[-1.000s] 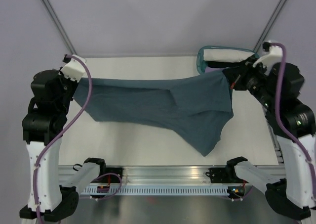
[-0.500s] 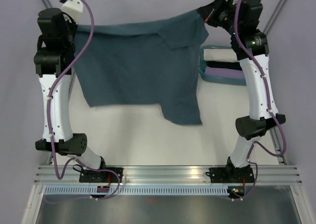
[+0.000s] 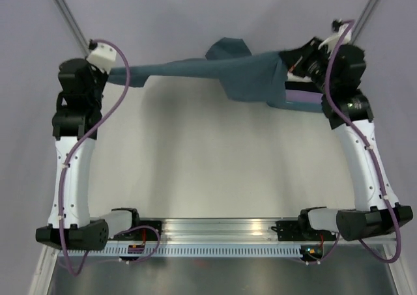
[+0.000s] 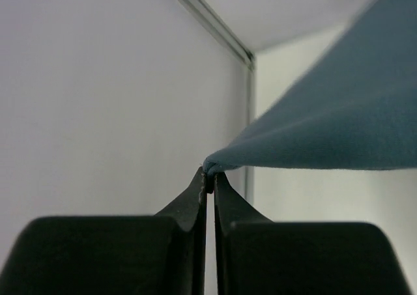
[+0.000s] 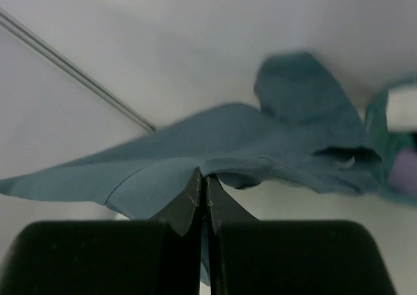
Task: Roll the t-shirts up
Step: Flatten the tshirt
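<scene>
Hanging soft t-shirt (image 3: 254, 80), left pincer (image 4: 207, 178), right pincer (image 5: 203, 178)

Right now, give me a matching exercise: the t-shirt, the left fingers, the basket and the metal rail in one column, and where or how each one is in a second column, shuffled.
Things:
1. t-shirt
2. left fingers
3. teal basket
4. metal rail

Places or states:
A. running along the near edge
B. pinched shut on a cloth corner
C. far right, partly hidden by cloth
D. stretched out wide, held at both ends

Pairs: 1-D, 2-B, 3-C, 4-A
</scene>
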`<state>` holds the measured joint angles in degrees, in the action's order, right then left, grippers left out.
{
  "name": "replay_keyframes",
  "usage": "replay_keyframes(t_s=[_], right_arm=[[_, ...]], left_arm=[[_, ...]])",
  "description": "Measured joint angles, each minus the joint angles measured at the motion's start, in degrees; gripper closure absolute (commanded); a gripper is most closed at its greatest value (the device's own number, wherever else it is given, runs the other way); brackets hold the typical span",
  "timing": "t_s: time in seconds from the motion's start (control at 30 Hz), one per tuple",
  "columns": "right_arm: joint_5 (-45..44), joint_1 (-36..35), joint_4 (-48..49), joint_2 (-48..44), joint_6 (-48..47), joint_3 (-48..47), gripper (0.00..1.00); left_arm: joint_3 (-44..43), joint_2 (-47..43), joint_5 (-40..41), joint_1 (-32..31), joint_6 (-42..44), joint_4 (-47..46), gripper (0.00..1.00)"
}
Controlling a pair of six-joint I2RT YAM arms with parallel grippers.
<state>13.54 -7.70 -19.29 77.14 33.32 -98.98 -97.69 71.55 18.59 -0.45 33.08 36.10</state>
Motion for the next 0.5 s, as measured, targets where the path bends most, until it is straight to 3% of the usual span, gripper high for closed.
replay_keyframes(t_s=[0.13, 0.3, 0.37, 0.5], right_arm=[[-0.09, -0.46, 2.64, -6.03, 1.14, 27.15, 1.0], [-0.55, -2.64, 1.77, -9.44, 4.61, 53.42, 1.0], [-0.9, -4.98, 1.68, -12.11, 6.25, 60.83, 1.0], [-1.01, -9.2, 2.12, -16.61, 8.24, 66.86, 1.0]], left_arm=[[23.74, -8.39, -2.4, 0.02, 1.95, -3.32, 0.98], [47.1, -13.35, -5.4, 0.15, 5.62, -4.9, 0.98], [52.48, -15.06, -5.77, 0.9, 6.67, -5.18, 0.98], [63.06, -19.37, -5.68, 2.43, 8.63, -5.44, 0.98]])
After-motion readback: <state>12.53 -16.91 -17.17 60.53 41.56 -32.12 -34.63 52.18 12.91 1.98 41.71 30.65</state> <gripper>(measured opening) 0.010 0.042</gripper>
